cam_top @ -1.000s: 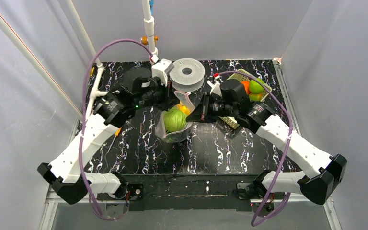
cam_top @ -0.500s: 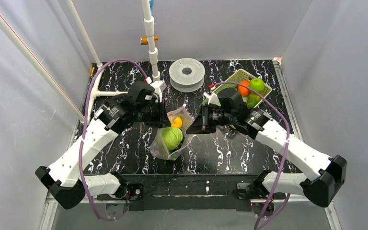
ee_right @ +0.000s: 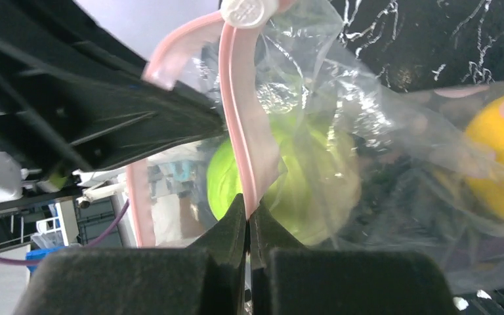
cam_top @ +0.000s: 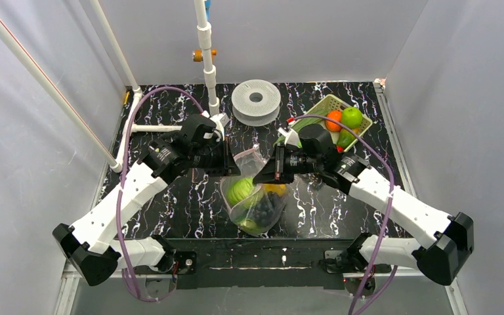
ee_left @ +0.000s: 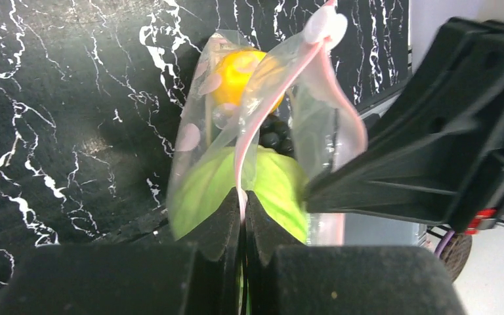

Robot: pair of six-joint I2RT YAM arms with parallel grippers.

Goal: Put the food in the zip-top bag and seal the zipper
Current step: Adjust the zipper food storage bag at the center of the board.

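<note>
Left tool [ee_left: 243, 209] and right tool [ee_right: 248, 215] are each clamped on the zipper [ee_right: 246, 138]. The zip-top bag [cam_top: 267, 211] is held between them, with food [cam_top: 239, 190] inside.

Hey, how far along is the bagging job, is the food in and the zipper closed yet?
Done: the green head, yellow piece and dark purple piece sit inside the bag.
In hand: the left claw and right claw each pinch the pink zipper strip, with the bag between them.
Left: sealing. The strip's two sides split apart at the white slider, so the mouth looks unsealed.
</note>
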